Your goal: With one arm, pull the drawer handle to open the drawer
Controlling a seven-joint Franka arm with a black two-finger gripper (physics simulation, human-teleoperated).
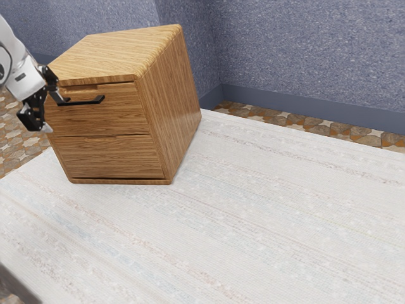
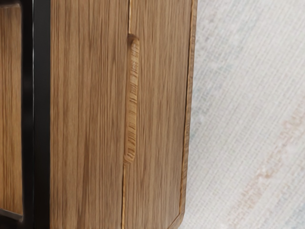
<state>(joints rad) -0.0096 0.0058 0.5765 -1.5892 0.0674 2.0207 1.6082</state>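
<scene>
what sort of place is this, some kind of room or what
Probably a plain indoor room, rendered in a simulator: blue-grey textured walls with a dark baseboard, a patterned tile floor along them, and a wooden drawer cabinet standing on a pale woven-looking surface.

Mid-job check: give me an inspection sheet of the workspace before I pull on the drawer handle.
Surface: pale woven-look table, carrying the cabinet.
Job's things: wooden cabinet with two drawers, standing toward the exterior view's left. A black handle sits across the upper drawer. That drawer is shut.
Clutter: nothing seen.
Grippers: gripper is at the handle's end toward the exterior view's left. Whether it has hold of the handle cannot be told.
Cables: nothing seen.
Surroundings: blue-grey walls and a patterned tile floor beyond the table.
</scene>
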